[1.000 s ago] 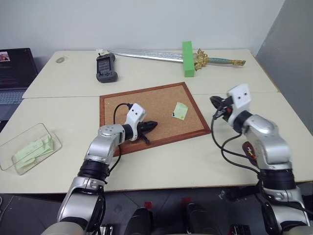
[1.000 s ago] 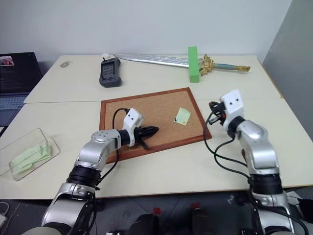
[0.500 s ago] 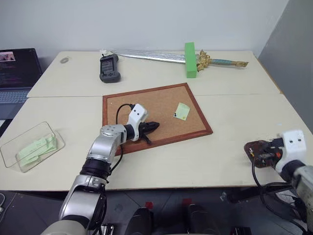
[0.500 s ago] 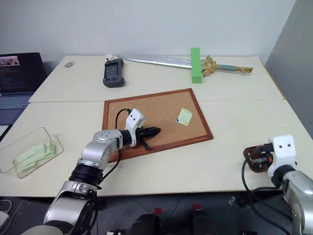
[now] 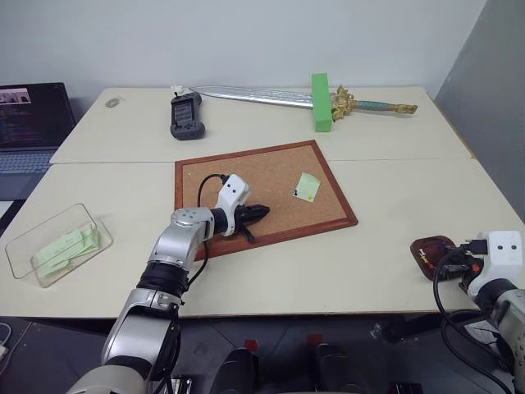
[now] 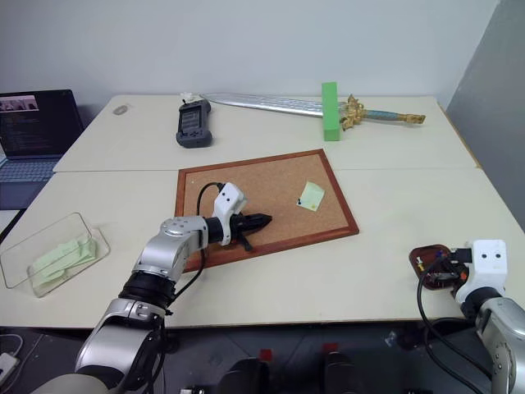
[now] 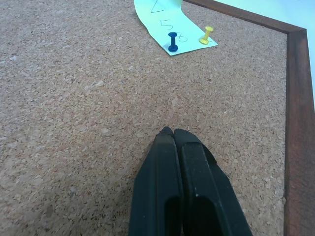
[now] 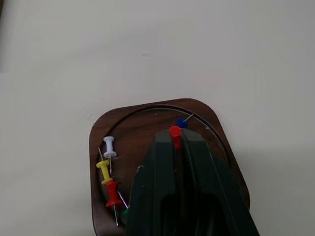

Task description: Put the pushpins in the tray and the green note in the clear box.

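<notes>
Pushpins (image 8: 109, 169) lie in the tray (image 8: 142, 125) on a beige table (image 5: 369, 197). Right gripper (image 8: 175, 133) pinches a red pin above it; left gripper (image 7: 172, 133), clenched empty, rests on the corkboard (image 5: 271, 176).

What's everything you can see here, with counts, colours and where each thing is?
Corkboard: one, brown-framed, table centre.
Green note: one, pale green, pinned on corkboard.
Pins in note: two, blue and yellow.
Tray: one, dark brown, right near edge, holding several pins.
Clear box: one, left edge, green slips inside.
Sword: one, silver, far side.
Green block: one, upright.
Handheld device: one, dark.
Laptop: one, far left.
Left hand: shut, over corkboard.
Right hand: holding red pin over tray.
</notes>
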Robot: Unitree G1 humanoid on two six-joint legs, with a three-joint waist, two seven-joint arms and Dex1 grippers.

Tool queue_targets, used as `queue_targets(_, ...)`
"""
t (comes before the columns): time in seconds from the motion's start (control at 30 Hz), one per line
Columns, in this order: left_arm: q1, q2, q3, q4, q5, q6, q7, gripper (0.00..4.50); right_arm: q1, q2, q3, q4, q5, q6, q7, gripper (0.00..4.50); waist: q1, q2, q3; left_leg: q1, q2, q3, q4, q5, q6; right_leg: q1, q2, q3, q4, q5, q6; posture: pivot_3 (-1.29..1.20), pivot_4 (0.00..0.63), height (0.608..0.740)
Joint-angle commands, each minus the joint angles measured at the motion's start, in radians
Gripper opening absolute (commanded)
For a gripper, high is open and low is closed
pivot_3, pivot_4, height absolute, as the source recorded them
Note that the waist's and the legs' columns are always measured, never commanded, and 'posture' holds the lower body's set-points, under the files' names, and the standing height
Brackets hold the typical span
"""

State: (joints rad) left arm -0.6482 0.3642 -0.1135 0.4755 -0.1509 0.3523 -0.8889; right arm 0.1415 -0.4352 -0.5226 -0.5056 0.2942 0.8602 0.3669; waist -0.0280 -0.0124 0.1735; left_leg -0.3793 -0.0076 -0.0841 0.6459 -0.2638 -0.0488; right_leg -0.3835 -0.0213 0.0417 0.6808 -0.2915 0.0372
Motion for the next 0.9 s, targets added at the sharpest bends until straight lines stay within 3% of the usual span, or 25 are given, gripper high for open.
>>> queue_targets(0.03, 0.004, -0.002, -0.029, 0.025, 0.021, 0.007, -0.015, 0.00, -0.001, -0.015, -0.001, -0.004, 0.010, -0.030, -0.001, 0.32, 0.000, 0.000, 0.000, 0.000, 0.000, 0.000, 0.000, 0.000, 0.000, 0.000, 0.000, 0.000, 0.000, 0.000, 0.000, 0.00, 0.150, 0.740)
queue_targets(0.27, 0.008, 0.005, -0.027, 0.023, 0.021, 0.005, -0.017, 0.00, 0.003, -0.033, 0.014, 0.014, 0.003, -0.052, -0.002, 1.56, 0.000, 0.000, 0.000, 0.000, 0.000, 0.000, 0.000, 0.000, 0.000, 0.000, 0.000, 0.000, 0.000, 0.000, 0.000, 0.00, 0.150, 0.740)
queue_targets(0.63, 0.005, 0.002, -0.029, 0.025, 0.022, 0.006, -0.020, 0.00, 0.027, -0.065, 0.032, 0.008, -0.003, -0.097, 0.022, 1.56, -0.001, 0.000, 0.000, 0.000, 0.000, 0.000, 0.000, 0.000, 0.000, 0.000, 0.000, 0.000, 0.000, 0.000, 0.000, 0.00, 0.150, 0.740)
queue_targets(0.9, 0.000, 0.004, -0.027, 0.031, 0.023, 0.007, -0.017, 0.00, -0.114, -0.183, 0.179, 0.014, 0.078, -0.195, 0.219, 1.56, -0.003, 0.000, 0.000, 0.001, 0.000, 0.000, 0.000, 0.000, 0.000, 0.000, 0.001, 0.000, 0.000, 0.000, 0.000, 0.00, 0.150, 0.740)
